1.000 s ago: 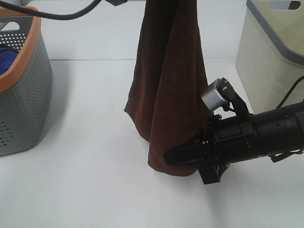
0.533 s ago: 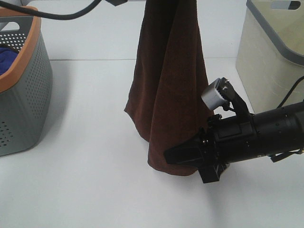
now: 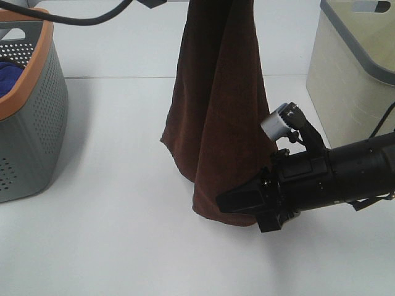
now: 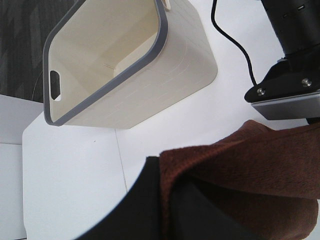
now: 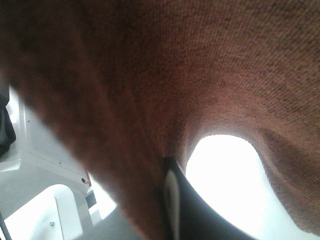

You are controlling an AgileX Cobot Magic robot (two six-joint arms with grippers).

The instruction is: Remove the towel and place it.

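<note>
Since the towel (image 3: 219,117) hangs as a long brown drape over the middle of the table (image 3: 111,246), I'd call the removal part basically done: it's in neither basket and is up in the air by its top end. The top runs out of the high view, but on the left wrist cam the left gripper (image 4: 167,200) has cloth bunched between its dark fingers, so I read it as clamped on the towel. The right gripper (image 3: 237,200) sits at the towel's lower corner, tip against the hem. Its wrist cam is mostly brown plush with one finger (image 5: 172,200) showing, so I can't tell if that claw is pinched on the cloth or just pressed against it. I also can't tell whether the bottom hem touches the table or clears it. The grey basket (image 3: 31,123) with the blue cloth (image 3: 9,71) is off to the left, the cream basket (image 3: 355,68) to the right, both apart from the towel. Left to do, as I judge it: secure the lower corner and set the towel down. Placing not started.
</note>
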